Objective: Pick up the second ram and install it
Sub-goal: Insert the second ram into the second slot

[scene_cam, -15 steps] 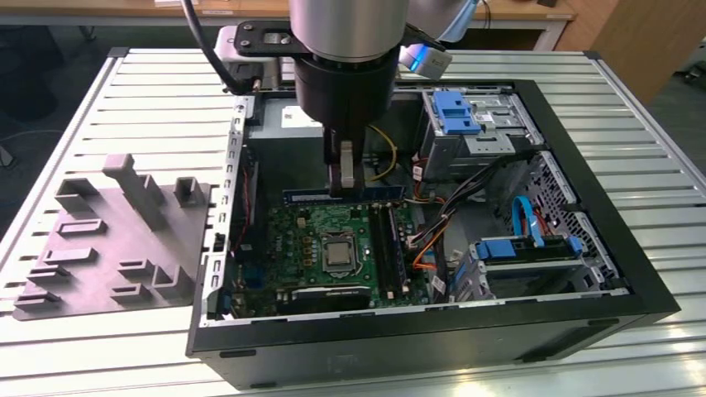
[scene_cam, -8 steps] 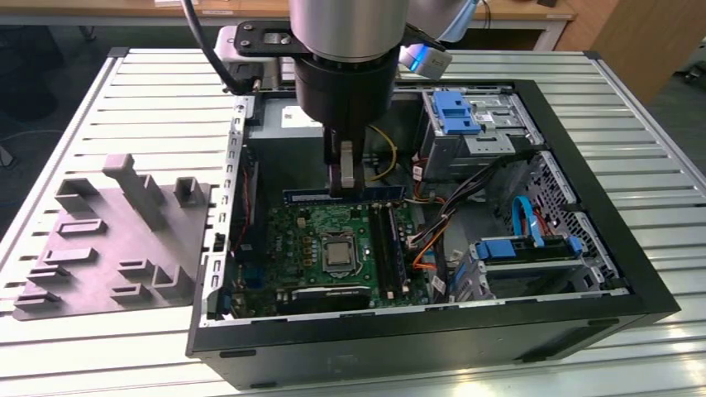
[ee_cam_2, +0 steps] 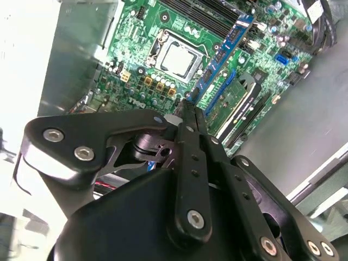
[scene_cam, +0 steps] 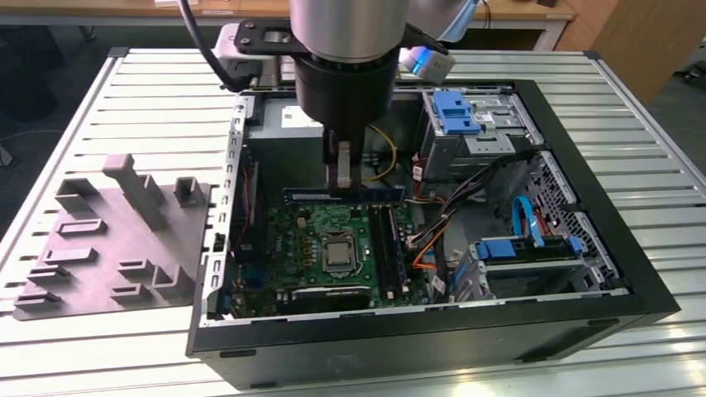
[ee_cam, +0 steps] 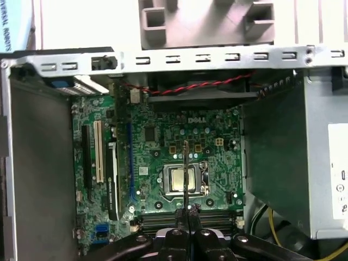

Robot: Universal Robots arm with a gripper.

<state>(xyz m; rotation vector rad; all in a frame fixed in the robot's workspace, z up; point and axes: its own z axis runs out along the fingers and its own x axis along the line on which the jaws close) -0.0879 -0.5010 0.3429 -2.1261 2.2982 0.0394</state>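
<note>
Install step: my fingers [scene_cam: 343, 165] are clamped shut on the blue ram stick [scene_cam: 369, 195], held on edge well above the green board [scene_cam: 314, 231], crosswise to the black slots [scene_cam: 383, 240], so I judge it needs turning and lining up before seating.

The robot arm [scene_cam: 344, 29], a silver-grey tube with a blue joint cap [scene_cam: 424, 61] and a black cable [scene_cam: 207, 51] running beside it, ends in a black cylindrical wrist [scene_cam: 342, 91] and a black gripper [ee_cam_2: 191, 109] of flat, rounded link bars studded with silver screws [ee_cam_2: 196, 219].
</note>
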